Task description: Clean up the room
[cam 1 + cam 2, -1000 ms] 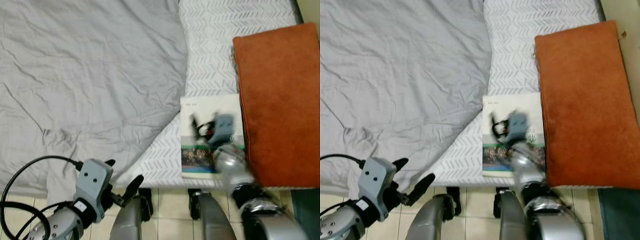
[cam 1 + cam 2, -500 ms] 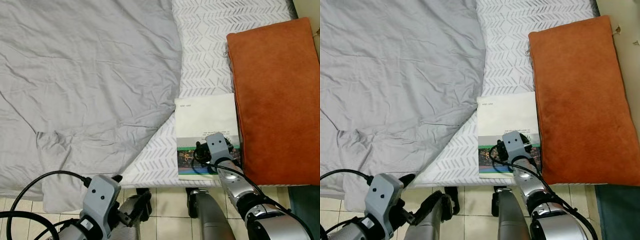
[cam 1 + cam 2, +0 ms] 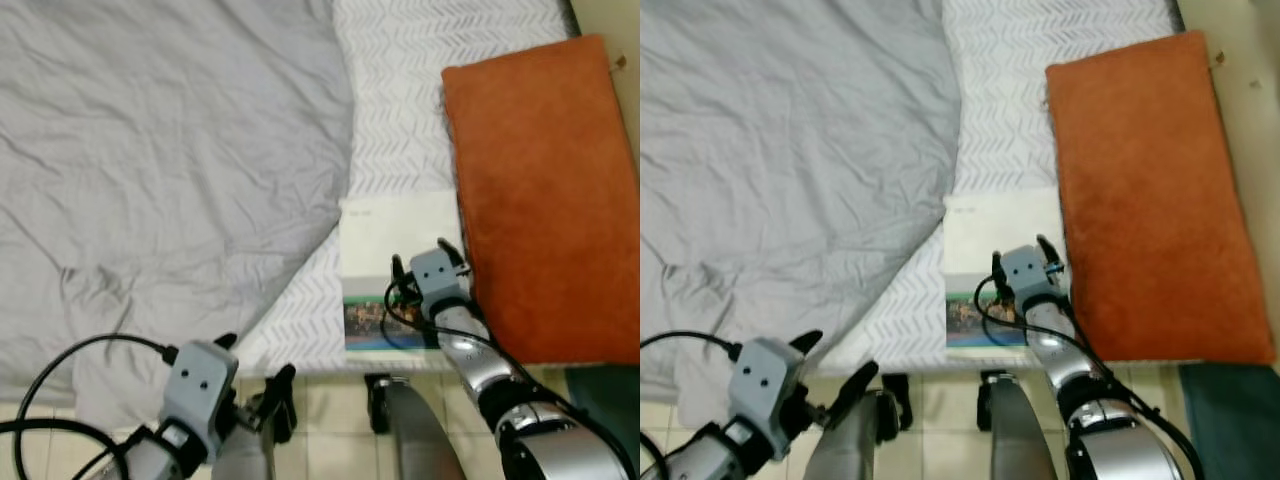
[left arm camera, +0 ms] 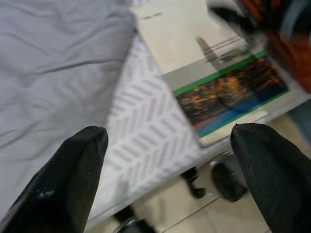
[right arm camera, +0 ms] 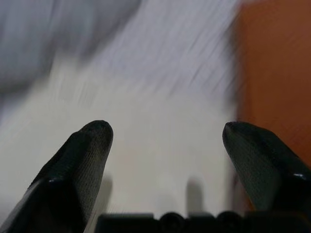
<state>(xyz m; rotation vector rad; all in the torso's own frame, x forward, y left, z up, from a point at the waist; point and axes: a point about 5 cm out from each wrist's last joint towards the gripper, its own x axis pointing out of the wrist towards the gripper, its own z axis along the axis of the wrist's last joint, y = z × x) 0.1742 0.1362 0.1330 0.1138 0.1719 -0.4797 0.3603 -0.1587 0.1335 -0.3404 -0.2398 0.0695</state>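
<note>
Book: the thin white paperback with a green-banded photo cover (image 3: pixel 393 272) lies on the bed edge, beside the orange cushion (image 3: pixel 545 190).
Change: right gripper (image 3: pixel 1042 245) has advanced over it, fingers spread.
Left gripper (image 3: pixel 258 382): low, fingers apart.
Meaning: pickup likely next.

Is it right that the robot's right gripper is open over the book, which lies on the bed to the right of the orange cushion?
Not quite. The book lies to the left of the orange cushion, between it and the grey blanket, as the left eye view shows. The rest holds: the right gripper is open over the book on the bed.
</note>
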